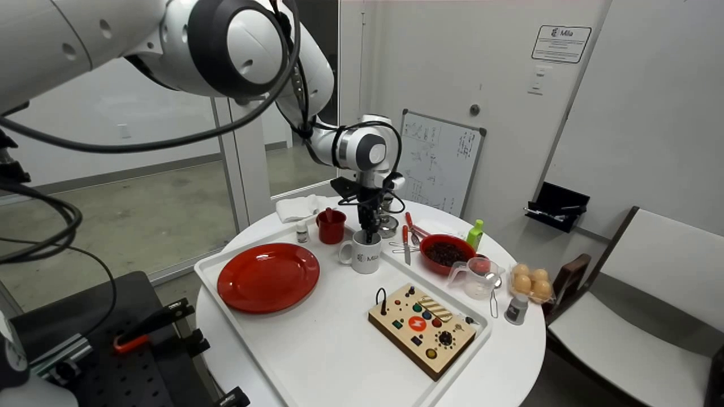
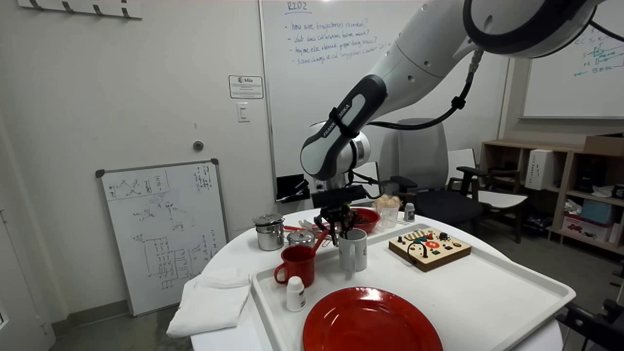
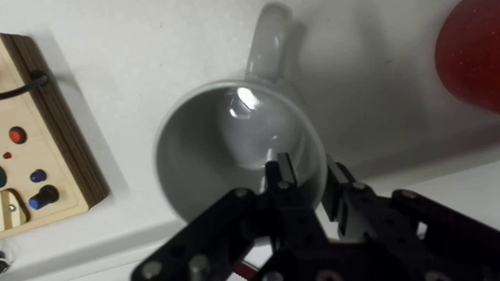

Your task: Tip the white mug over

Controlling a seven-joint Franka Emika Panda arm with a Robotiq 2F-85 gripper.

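White mug [image 1: 365,264]: upright on the white tray [image 1: 317,347]; in an exterior view we read its "Mila" lettering [image 1: 369,258], and in an exterior view its handle [image 2: 349,258] faces the camera. The wrist view alone gives us its glossy interior. Gripper [image 3: 308,166]: black, fingers parted, one finger [image 3: 280,175] within the mug and its mate outside, the wall between; whether either touches it we cannot tell. Red mug [image 2: 298,269]: on the tray, a red utensil handle [image 2: 320,240] slanting out; the wrist view shows us only part of its side. Red bowl [image 1: 436,268]: on the round table [image 1: 512,362], holding dark pieces [image 1: 445,252] we cannot identify. Clear measuring cup [image 1: 478,287]: beside the bowl; something red shows at its rim, inside or behind, we cannot tell. Clear carton [image 1: 531,296]: holding brown eggs [image 1: 521,282]. Metal pot [image 2: 269,239]: in full sight in an exterior view. Green bottle [image 1: 474,236]: visible to us only in an exterior view, near the bowl.
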